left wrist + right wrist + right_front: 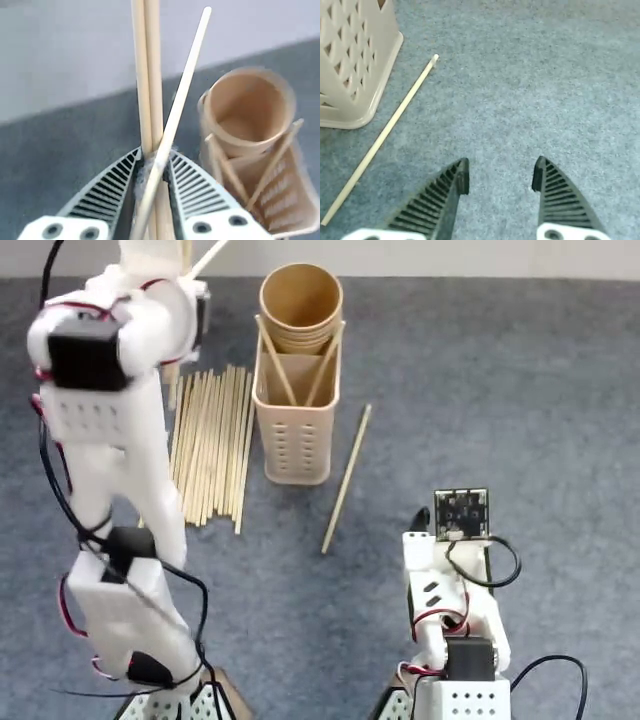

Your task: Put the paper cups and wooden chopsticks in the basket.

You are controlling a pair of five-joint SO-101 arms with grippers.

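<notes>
A beige perforated basket (294, 436) stands at the back middle of the carpet, holding stacked paper cups (300, 306) and two leaning chopsticks (277, 366). In the left wrist view my left gripper (152, 167) is shut on three wooden chopsticks (150, 85), raised beside the basket (282, 200) and the cups (247, 112). Several more chopsticks (213, 445) lie in a row to the left of the basket. A single chopstick (346, 479) rests on the carpet to the basket's right. My right gripper (500, 175) hovers open over bare carpet, near that single chopstick (385, 135).
Grey-blue carpet (520, 390) covers the table, with free room to the right of the basket. The left arm (110, 440) stretches over the left side. The right arm's base (455, 640) sits at the front right.
</notes>
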